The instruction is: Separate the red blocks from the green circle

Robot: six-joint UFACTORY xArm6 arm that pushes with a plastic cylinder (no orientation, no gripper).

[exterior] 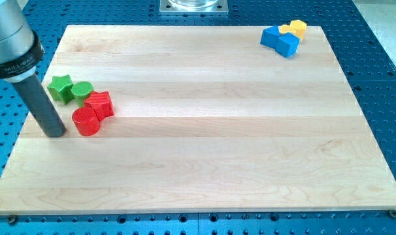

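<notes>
A green circle [82, 91] lies near the board's left edge, with a green star [61, 87] touching its left side. A red star [100, 103] sits just to the lower right of the green circle, touching it. A red circle [87, 121] lies below, touching the red star. My tip [55, 133] rests on the board just left of the red circle, a small gap away, and below the green star.
A blue block [280, 40] and a yellow block [295, 29] sit together at the board's top right corner. The wooden board [204, 130] lies on a blue perforated table. A metal mount [194, 6] is at the view's top.
</notes>
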